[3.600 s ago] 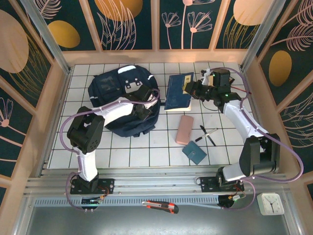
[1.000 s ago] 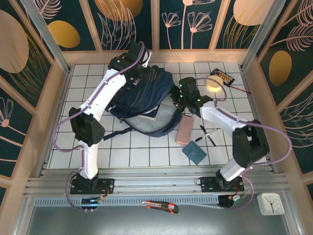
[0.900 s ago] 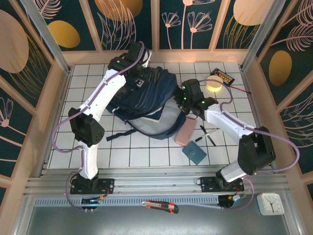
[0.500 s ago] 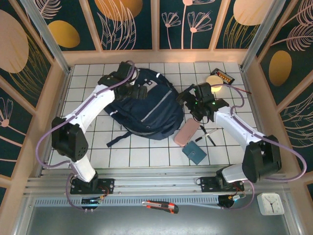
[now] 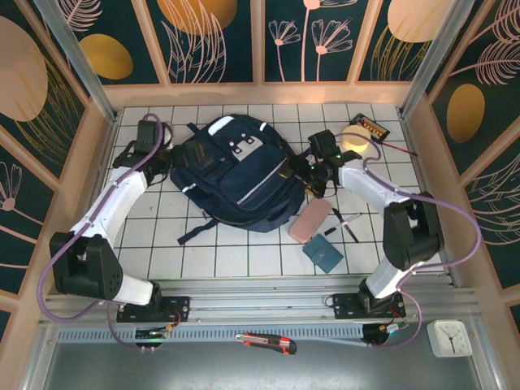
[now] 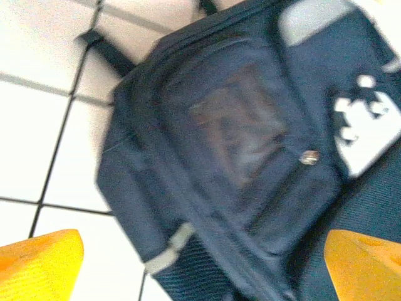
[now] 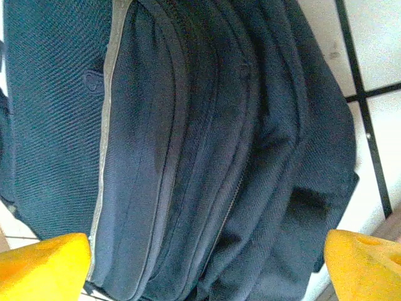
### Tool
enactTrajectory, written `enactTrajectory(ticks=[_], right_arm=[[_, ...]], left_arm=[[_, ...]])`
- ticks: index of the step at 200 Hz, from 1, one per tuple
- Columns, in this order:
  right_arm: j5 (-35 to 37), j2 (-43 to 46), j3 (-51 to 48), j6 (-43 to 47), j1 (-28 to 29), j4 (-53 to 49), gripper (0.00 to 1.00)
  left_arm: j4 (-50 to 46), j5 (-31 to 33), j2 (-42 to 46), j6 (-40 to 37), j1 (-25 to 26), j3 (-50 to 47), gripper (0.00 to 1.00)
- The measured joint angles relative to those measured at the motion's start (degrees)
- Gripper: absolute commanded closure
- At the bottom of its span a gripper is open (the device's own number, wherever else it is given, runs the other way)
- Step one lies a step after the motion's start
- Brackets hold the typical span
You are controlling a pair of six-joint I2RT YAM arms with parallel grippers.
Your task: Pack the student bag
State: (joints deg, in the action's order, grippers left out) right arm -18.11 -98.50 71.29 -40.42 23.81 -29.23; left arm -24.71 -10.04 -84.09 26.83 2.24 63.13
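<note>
Tiled table (image 5: 203, 260) is carrying everything. Bag (image 5: 240, 175) is lying flat mid-table, front face up, with the white-grey patch (image 5: 244, 145) at its far end. A dark strap (image 5: 195, 234) is trailing off its near-left corner.

Left arm (image 5: 114, 199) is reaching in from the bag's left. Left gripper (image 5: 177, 156) is sitting right at the bag's left edge, level with the upper half. Can't tell if it's touching. In the wrist view, left gripper (image 6: 200, 269) is showing its yellow fingertips (image 6: 37, 263) spread wide, with nothing between them. The bag's front pocket is showing blurred beyond them.

Right arm (image 5: 374, 187) is coming in from the bag's right. Right gripper (image 5: 294, 169) is pointing at the bag's right edge. In its wrist view, right gripper (image 7: 203, 266) is also gaping wide, fingertips (image 7: 44, 263) gripping nothing. They're facing the bag's side panel, with its grey stripe (image 7: 103, 144) and zip lines. Can't tell if any zip is open.

- **Pink case** (image 5: 310, 219): lying just beside the bag's near-right edge.
- **Teal wallet** (image 5: 322, 253): sitting nearer than the case, apart from the bag.
- **Pens** (image 5: 345, 223): lying crossed, right of the case.
- **Pale round disc** (image 5: 355, 136) and **small black device** (image 5: 372, 127): sitting well right of the bag's far end.
</note>
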Motion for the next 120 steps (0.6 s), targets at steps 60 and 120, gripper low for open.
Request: enactTrajectory(ticks=[60, 120], right_arm=[[-2.16, -7.82, 4.39, 3.02, -0.17, -0.83, 0.25], [-4.61, -14.86, 10.84, 3.58, -0.52, -1.31, 0.51]], left_arm=[[10.36, -9.14, -10.32, 6.08, -4.96, -6.03, 0.21], [19.78, -12.66, -16.15, 9.27, -5.09, -8.81, 0.40]])
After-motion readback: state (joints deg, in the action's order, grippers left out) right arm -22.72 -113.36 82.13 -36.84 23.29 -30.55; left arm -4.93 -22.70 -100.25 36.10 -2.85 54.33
